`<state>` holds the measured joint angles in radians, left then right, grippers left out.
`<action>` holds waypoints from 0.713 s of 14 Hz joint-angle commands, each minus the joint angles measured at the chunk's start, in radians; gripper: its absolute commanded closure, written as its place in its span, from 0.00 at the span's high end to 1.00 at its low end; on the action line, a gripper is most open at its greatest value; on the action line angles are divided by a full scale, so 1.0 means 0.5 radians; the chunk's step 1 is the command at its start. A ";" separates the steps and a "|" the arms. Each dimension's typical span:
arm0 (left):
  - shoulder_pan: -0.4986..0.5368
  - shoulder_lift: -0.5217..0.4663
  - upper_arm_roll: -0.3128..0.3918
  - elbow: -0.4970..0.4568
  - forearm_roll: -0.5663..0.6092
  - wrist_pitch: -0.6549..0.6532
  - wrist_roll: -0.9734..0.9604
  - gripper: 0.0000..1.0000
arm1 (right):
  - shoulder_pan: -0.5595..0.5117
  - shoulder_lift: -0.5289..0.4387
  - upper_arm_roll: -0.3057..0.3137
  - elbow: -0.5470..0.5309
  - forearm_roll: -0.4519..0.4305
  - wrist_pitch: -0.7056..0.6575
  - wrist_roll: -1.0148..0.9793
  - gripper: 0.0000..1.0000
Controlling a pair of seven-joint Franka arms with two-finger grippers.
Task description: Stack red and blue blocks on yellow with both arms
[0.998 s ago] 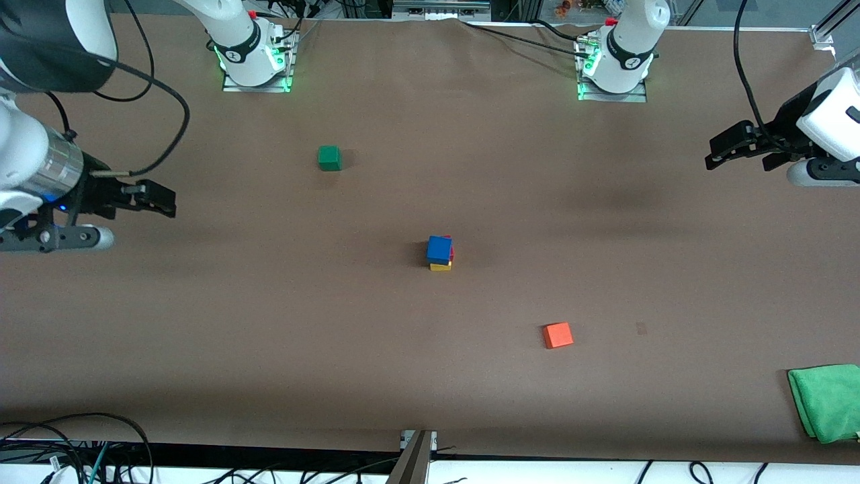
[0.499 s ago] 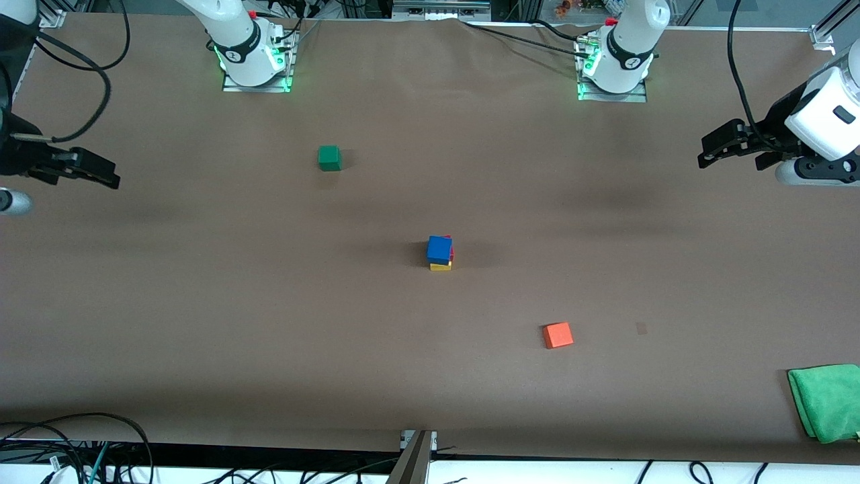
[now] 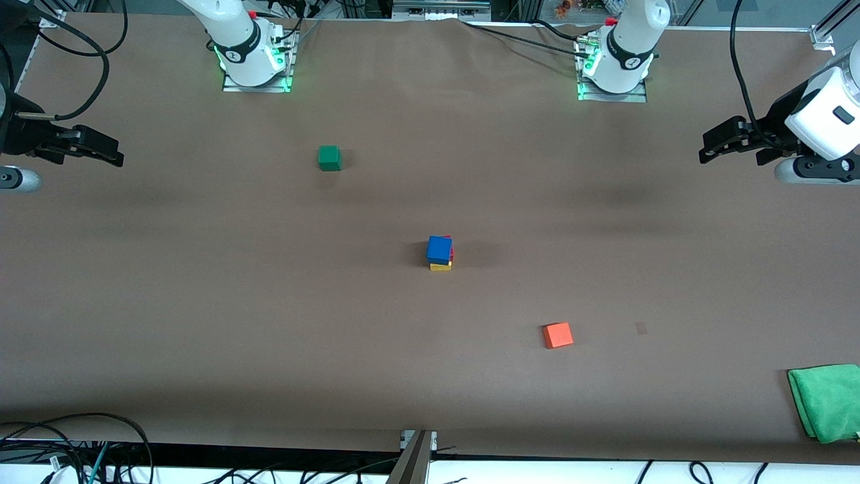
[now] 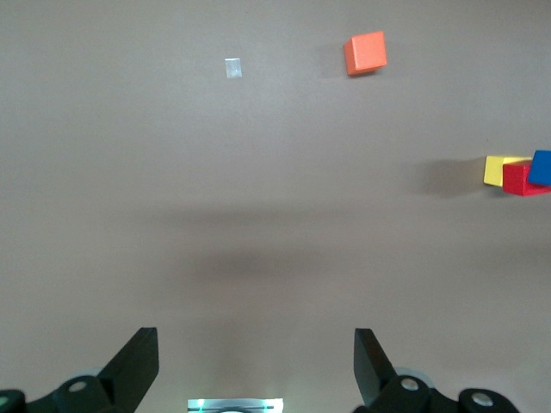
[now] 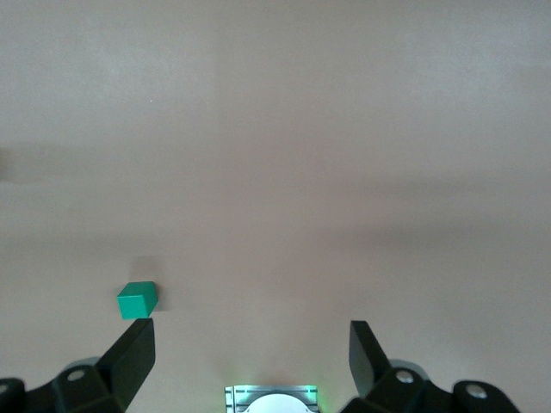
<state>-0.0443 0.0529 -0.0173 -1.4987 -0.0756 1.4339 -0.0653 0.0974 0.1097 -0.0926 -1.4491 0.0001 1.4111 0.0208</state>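
Note:
At the table's middle stands a stack: the blue block (image 3: 439, 249) on top, the red block (image 3: 451, 253) under it showing only a sliver, and the yellow cube (image 3: 441, 267) at the bottom. The left wrist view shows the same stack side-on: blue block (image 4: 542, 167), red block (image 4: 522, 179), yellow cube (image 4: 496, 169). My left gripper (image 3: 713, 144) hangs open and empty over the left arm's end of the table, well away from the stack. My right gripper (image 3: 107, 149) hangs open and empty over the right arm's end.
An orange cube (image 3: 557, 335) lies nearer the front camera than the stack, toward the left arm's end. A green cube (image 3: 329, 158) sits nearer the robot bases. A folded green cloth (image 3: 826, 401) lies at the front corner by the left arm's end.
The right arm has pulled back and up toward its end of the table; its gripper now shows higher in the front view. The left gripper has barely shifted. The stack has not moved.

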 commanded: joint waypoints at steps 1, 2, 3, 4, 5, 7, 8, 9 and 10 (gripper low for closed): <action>0.009 0.026 0.007 0.061 0.013 -0.051 0.176 1.00 | -0.041 -0.048 0.044 -0.056 -0.019 -0.006 -0.197 1.00; 0.009 0.029 0.007 0.061 0.016 -0.051 0.173 1.00 | -0.041 -0.036 0.044 -0.044 -0.019 -0.009 -0.204 1.00; 0.009 0.026 0.007 0.061 0.025 -0.051 0.170 1.00 | -0.038 -0.014 0.041 -0.032 -0.019 -0.012 -0.207 1.00; 0.009 0.029 0.007 0.064 0.025 -0.048 0.170 1.00 | -0.038 -0.011 0.035 -0.026 -0.019 -0.012 -0.213 1.00; 0.009 0.029 0.007 0.064 0.028 -0.048 0.176 1.00 | -0.038 -0.008 0.035 -0.029 -0.019 -0.009 -0.213 1.00; 0.006 0.029 0.001 0.064 0.132 -0.051 0.192 1.00 | -0.032 -0.008 0.032 -0.023 -0.031 -0.012 -0.207 1.00; 0.006 0.029 0.001 0.064 0.130 -0.051 0.165 1.00 | -0.026 -0.005 0.035 -0.026 -0.049 -0.009 -0.204 1.00; 0.006 0.029 0.004 0.064 0.124 -0.051 0.149 1.00 | -0.023 -0.005 0.035 -0.023 -0.049 -0.006 -0.204 1.00; 0.006 0.029 0.004 0.064 0.121 -0.051 0.137 1.00 | -0.026 -0.002 0.032 -0.023 -0.046 -0.009 -0.207 1.00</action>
<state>-0.0434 0.0529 -0.0138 -1.4987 -0.0349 1.4311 0.0042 0.0955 0.1146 -0.0900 -1.4539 -0.0076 1.4110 -0.0644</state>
